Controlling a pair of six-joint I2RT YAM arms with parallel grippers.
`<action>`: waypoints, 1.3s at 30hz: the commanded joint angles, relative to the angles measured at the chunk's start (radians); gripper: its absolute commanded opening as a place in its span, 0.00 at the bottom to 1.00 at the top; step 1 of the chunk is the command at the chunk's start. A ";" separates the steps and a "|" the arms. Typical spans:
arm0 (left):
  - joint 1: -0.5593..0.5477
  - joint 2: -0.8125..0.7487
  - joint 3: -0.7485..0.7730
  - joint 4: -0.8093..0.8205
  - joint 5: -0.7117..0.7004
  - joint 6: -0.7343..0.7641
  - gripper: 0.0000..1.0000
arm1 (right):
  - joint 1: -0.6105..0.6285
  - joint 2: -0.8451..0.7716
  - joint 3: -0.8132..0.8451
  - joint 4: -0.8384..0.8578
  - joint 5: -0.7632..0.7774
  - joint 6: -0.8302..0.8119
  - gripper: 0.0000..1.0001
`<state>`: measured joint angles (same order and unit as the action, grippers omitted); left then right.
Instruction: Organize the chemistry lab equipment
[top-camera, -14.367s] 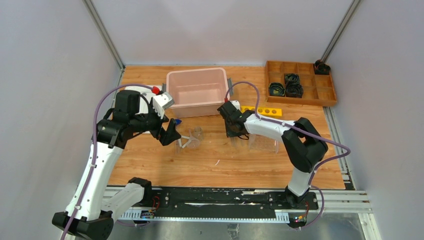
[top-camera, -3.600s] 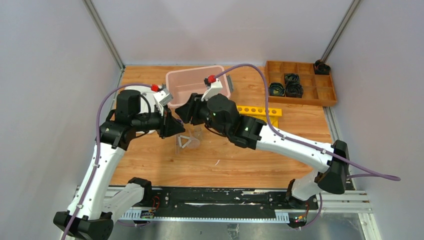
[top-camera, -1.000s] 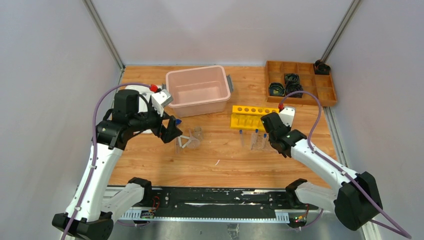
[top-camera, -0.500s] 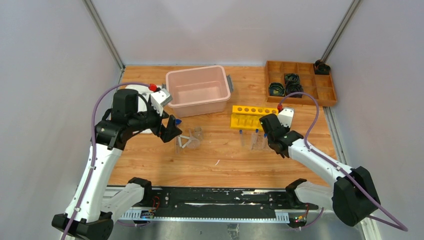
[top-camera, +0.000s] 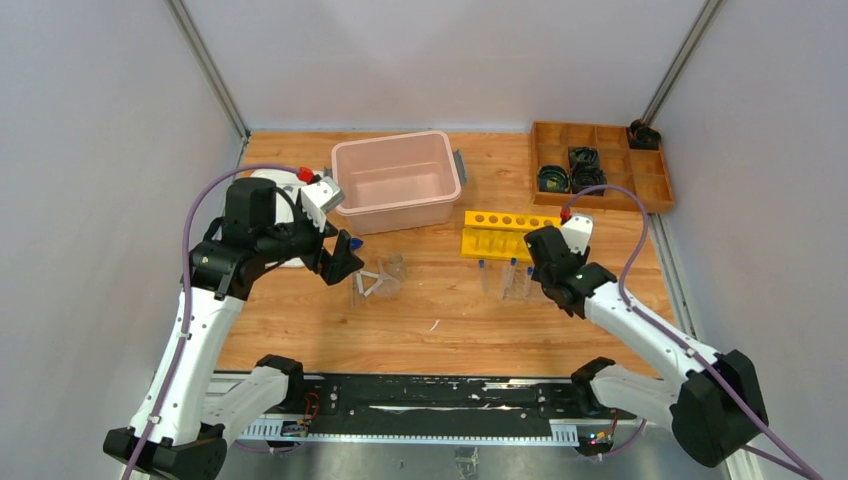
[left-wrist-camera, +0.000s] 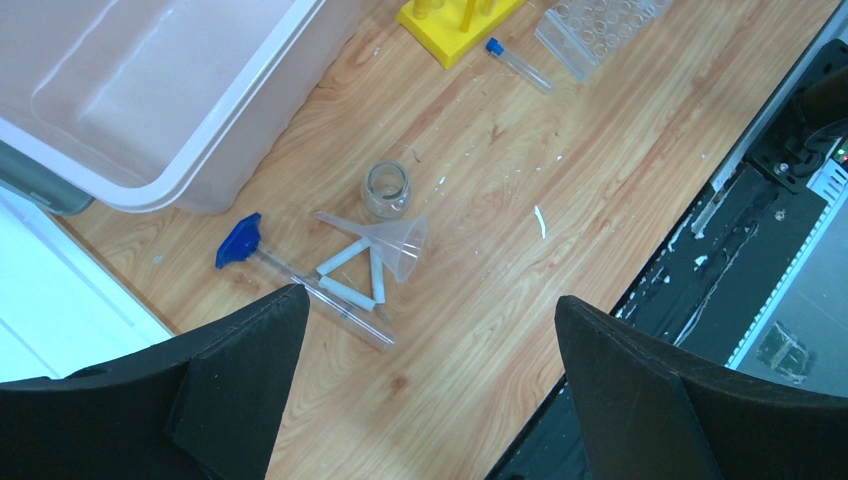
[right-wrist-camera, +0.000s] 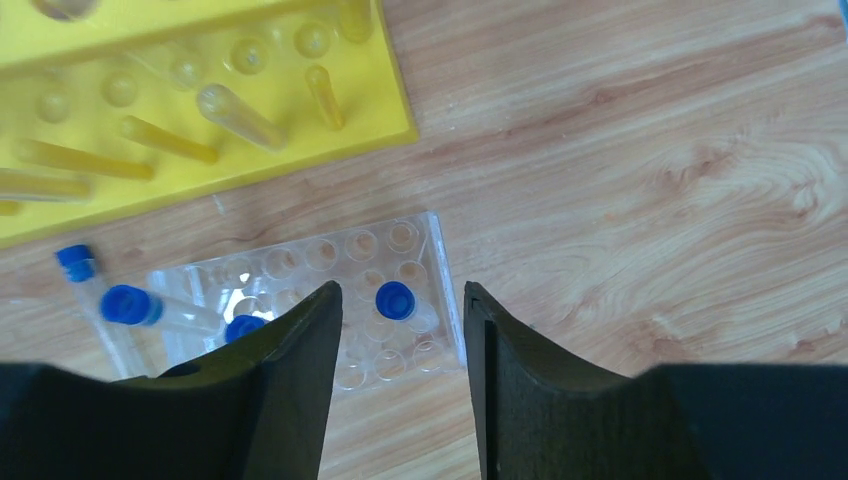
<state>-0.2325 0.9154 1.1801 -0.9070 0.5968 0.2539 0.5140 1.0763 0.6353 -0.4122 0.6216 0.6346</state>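
The left gripper (left-wrist-camera: 430, 300) hangs released, its jaws spread wide and holding nothing, above a cluster just near of the pale pink plastic tub (top-camera: 396, 183). There a small clear glass beaker (left-wrist-camera: 387, 188) stands upright, with a clear plastic funnel (left-wrist-camera: 396, 246) lying on its side just near of it. Beside the funnel, to its left, lies a thin clear rod with a blue end (left-wrist-camera: 300, 290). To the right of the tub stands the yellow six-hole tube rack (top-camera: 507, 232), and the flat clear plastic rack (right-wrist-camera: 330, 268) lies just near of it. The right gripper (right-wrist-camera: 399, 310) hovers over this clear rack, its jaws slightly parted and empty. One small clear tube with a blue cap (right-wrist-camera: 396, 300) stands upright in a hole there. Another blue-capped tube (right-wrist-camera: 128, 305) stands upright at the rack's left end.
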 joint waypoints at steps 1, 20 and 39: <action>-0.005 -0.004 0.032 0.007 -0.002 -0.002 1.00 | -0.015 -0.088 0.104 -0.081 -0.012 0.012 0.51; -0.005 -0.011 0.017 0.007 -0.019 -0.034 1.00 | 0.239 0.425 0.405 0.019 -0.266 -0.052 0.43; -0.005 -0.028 -0.024 -0.023 -0.072 0.029 1.00 | 0.239 0.634 0.325 0.177 -0.186 -0.029 0.42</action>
<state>-0.2325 0.9001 1.1694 -0.9253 0.5095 0.2577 0.7456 1.6890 0.9848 -0.2611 0.3931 0.5861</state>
